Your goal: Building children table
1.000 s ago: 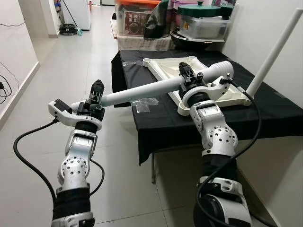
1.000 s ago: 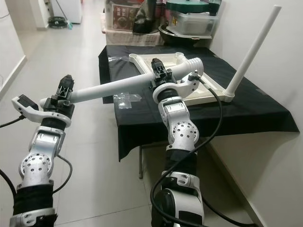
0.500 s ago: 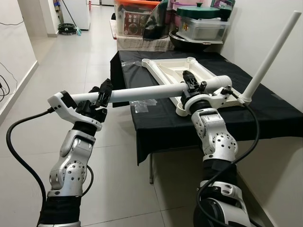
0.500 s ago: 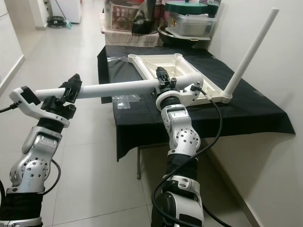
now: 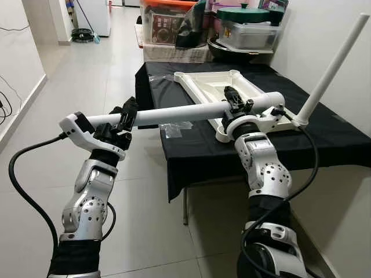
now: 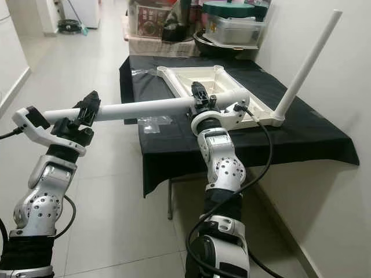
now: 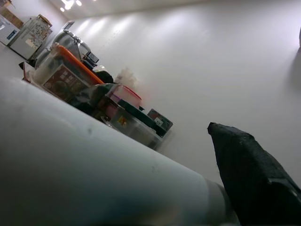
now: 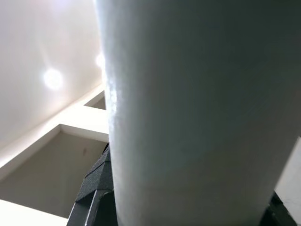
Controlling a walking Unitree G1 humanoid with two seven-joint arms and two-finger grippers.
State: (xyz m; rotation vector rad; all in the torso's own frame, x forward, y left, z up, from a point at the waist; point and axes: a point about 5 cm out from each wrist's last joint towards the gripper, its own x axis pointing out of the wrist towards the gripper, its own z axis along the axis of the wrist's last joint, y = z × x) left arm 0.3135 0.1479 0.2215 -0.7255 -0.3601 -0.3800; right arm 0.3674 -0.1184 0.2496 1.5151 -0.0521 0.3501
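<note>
Plainly, both pairs of black fingers [image 5: 128, 109] clamp the long white table leg [image 5: 179, 112], left gripper [image 5: 125, 114] near one end, right gripper [image 5: 234, 99] near the other, level over the black-clothed table [image 5: 342, 139]; stiff, probably light, smooth—grip wide.

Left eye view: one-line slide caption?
Both end effectors, left and right, hold a white leg level over the upturned tabletop.

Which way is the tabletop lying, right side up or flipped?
Flipped: the tabletop shows its ribbed underside, with one leg standing up from its corner.
</note>
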